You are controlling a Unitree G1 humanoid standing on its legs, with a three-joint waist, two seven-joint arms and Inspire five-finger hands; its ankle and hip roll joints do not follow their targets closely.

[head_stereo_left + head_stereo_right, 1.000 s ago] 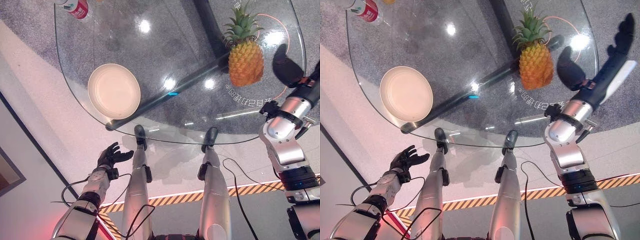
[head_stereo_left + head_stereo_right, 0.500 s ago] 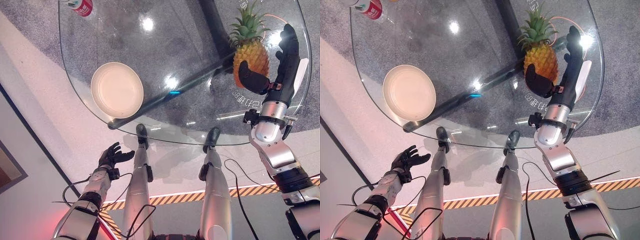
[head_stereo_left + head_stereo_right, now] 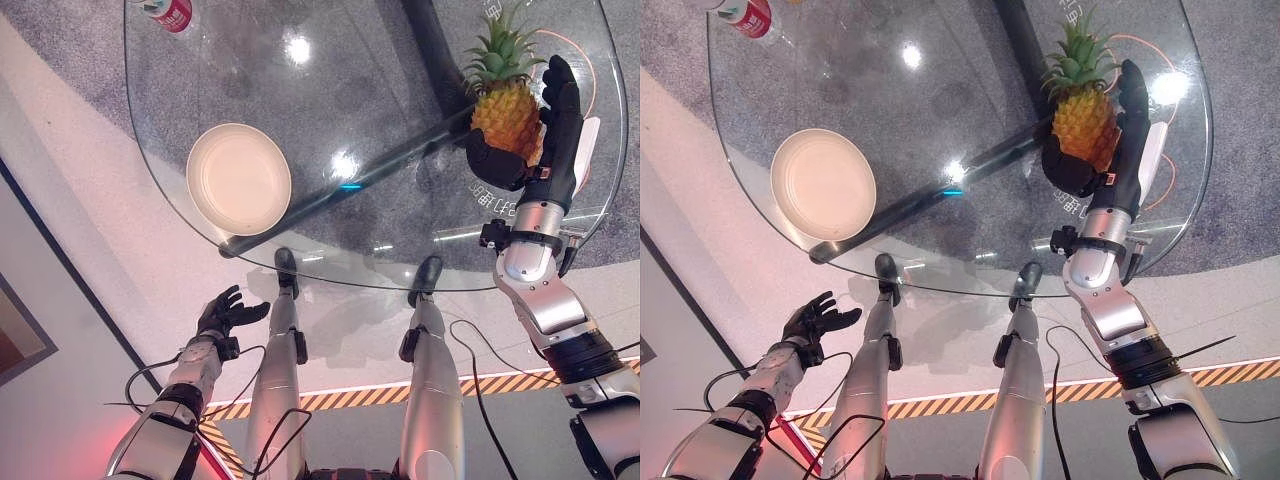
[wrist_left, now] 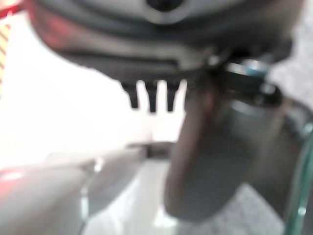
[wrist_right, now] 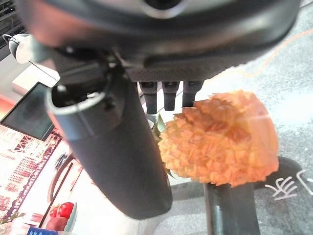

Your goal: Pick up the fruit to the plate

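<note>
Right hand [image 3: 535, 140] is bracketing the pineapple [image 3: 505, 110], fingers [image 3: 560, 100] straight beside it, thumb opposite (not yet gripping); heavy, rough, stiff: grip mid-body.

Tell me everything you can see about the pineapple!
The pineapple is orange-yellow with a bumpy, scaly skin and a spiky green leaf crown at one end. It lies on its side on the glass table, on the robot's right side, far from the cream plate. The right hand is around it: the thumb on one side, the straight fingers up the other.
</note>
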